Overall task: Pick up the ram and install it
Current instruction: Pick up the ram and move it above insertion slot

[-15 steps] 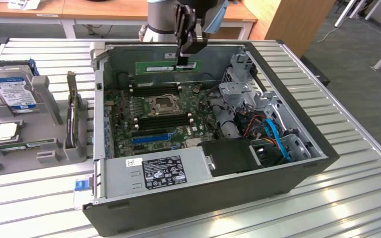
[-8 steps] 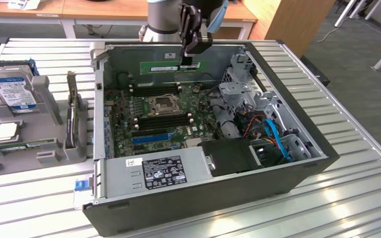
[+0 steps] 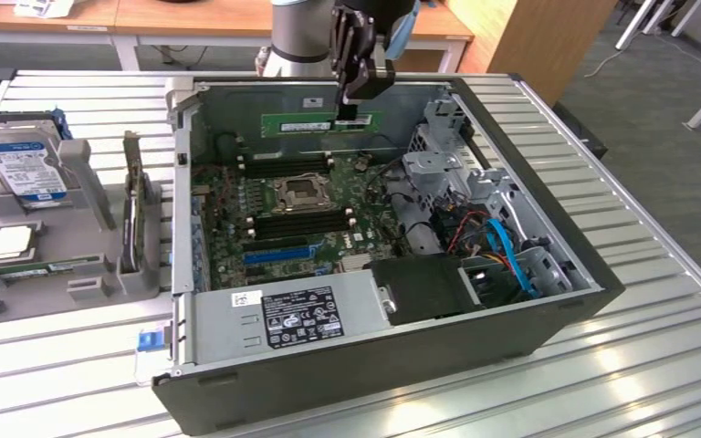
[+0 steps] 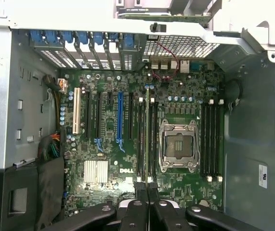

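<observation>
The ram (image 3: 320, 121), a long green stick, hangs level above the back of the open computer case (image 3: 546, 301). My gripper (image 3: 353, 111) is shut on its right end, fingers pointing down. In the wrist view the ram (image 4: 147, 134) appears edge-on as a thin line running out from my gripper (image 4: 147, 190). It lines up over the black memory slots (image 4: 139, 139) beside the processor socket (image 4: 178, 147). More black slots (image 4: 210, 139) lie on the socket's other side. The stick is well above the motherboard (image 3: 326, 242) and touches nothing.
A power supply (image 3: 289, 315) fills the case's near end and a drive cage with cables (image 3: 442, 187) stands at the exterior view's right. Left of the case, a grey holder (image 3: 83, 278) carries a hard drive (image 3: 28, 169), a processor chip (image 3: 10, 242) and a dark card (image 3: 134, 210).
</observation>
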Robot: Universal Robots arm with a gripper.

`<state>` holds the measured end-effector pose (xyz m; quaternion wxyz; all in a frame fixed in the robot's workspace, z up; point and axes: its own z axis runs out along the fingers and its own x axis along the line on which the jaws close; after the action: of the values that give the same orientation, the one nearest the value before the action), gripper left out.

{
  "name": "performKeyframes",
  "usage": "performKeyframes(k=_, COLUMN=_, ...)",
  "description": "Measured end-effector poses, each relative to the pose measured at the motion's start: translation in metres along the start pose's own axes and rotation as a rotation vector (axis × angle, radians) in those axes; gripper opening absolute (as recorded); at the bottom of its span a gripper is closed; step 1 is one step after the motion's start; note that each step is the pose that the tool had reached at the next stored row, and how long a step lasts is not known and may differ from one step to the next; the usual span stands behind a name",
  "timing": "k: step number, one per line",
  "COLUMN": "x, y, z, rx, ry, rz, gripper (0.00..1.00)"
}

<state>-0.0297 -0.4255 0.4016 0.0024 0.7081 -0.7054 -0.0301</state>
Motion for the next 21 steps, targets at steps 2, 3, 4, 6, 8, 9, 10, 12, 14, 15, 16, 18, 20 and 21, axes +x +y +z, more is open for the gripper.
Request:
performKeyframes(k=2, x=0.0, y=0.0, z=0.0, rx=0.0, ry=0.0, rz=0.0, gripper=0.12)
performKeyframes(k=3, x=0.0, y=-0.0001, z=0.0, rx=-0.0001, ry=0.0, rz=0.0, gripper=0.12)
performKeyframes(k=4, x=0.0, y=0.0, z=0.0, rx=-0.0001, ry=0.0, rz=0.0, gripper=0.12)
performKeyframes(k=6, x=0.0, y=-0.0002, z=0.0001, rx=-0.0001, ry=0.0, rz=0.0, gripper=0.12)
performKeyframes(k=8, x=-0.002, y=-0.0001, z=0.0002, rx=-0.0001, ry=0.0001, rz=0.0, gripper=0.12)
performKeyframes(k=9, x=-0.003, y=-0.0001, z=0.0003, rx=-0.0001, ry=-0.0001, rz=0.0, gripper=0.12)
performKeyframes(k=10, x=-0.004, y=-0.0001, z=0.0004, rx=-0.0001, ry=0.0, rz=0.0, gripper=0.12)
performKeyframes(k=12, x=-0.007, y=-0.0001, z=0.0007, rx=0.0, ry=-0.0001, rz=0.0, gripper=0.12)
performKeyframes(k=14, x=-0.009, y=-0.0001, z=0.0009, rx=-0.0001, ry=0.0001, rz=0.0, gripper=0.12)
performKeyframes(k=15, x=-0.01, y=-0.0001, z=0.0009, rx=-0.0001, ry=0.0, rz=0.0, gripper=0.12)
performKeyframes(k=16, x=-0.01, y=-0.0001, z=0.001, rx=-0.0001, ry=-0.0001, rz=0.0, gripper=0.12)
performKeyframes(k=18, x=-0.012, y=-0.0002, z=0.0011, rx=-0.0001, ry=0.0, rz=0.0, gripper=0.12)
performKeyframes(k=20, x=-0.013, y=-0.0002, z=0.0012, rx=-0.0001, ry=0.0, rz=0.0, gripper=0.12)
performKeyframes(k=21, x=-0.013, y=-0.0001, z=0.0013, rx=-0.0001, ry=0.0, rz=0.0, gripper=0.12)
